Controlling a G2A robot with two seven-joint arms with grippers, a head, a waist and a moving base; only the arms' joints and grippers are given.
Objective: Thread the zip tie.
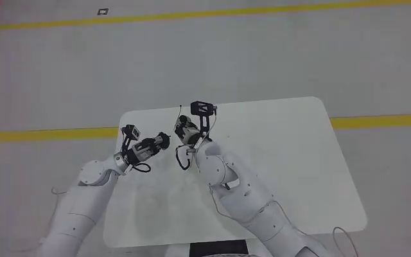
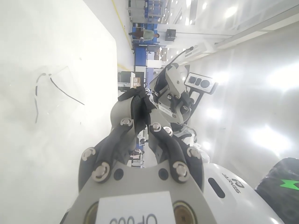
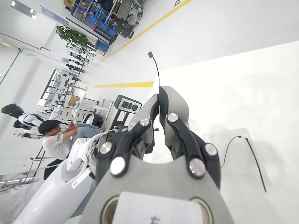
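Observation:
A black zip tie (image 3: 157, 71) stands out past my right gripper (image 3: 159, 96), which is shut on its strap, with the square head at the free end. From above, the right gripper (image 1: 181, 122) hovers over the back left part of the white table (image 1: 289, 160), and the zip tie (image 1: 181, 110) points away from me. My left gripper (image 1: 164, 139) sits just left of it, tips toward the right one. In the left wrist view the left gripper (image 2: 139, 101) has its black pads (image 2: 137, 115) pressed together; whether anything lies between them I cannot tell.
Two spare black zip ties (image 3: 255, 164) lie on the table beside the grippers, one curved (image 3: 227, 149) and one straight. They also show as a straight zip tie (image 2: 67, 94) and a curved zip tie (image 2: 36, 96). The table's back edge is close by.

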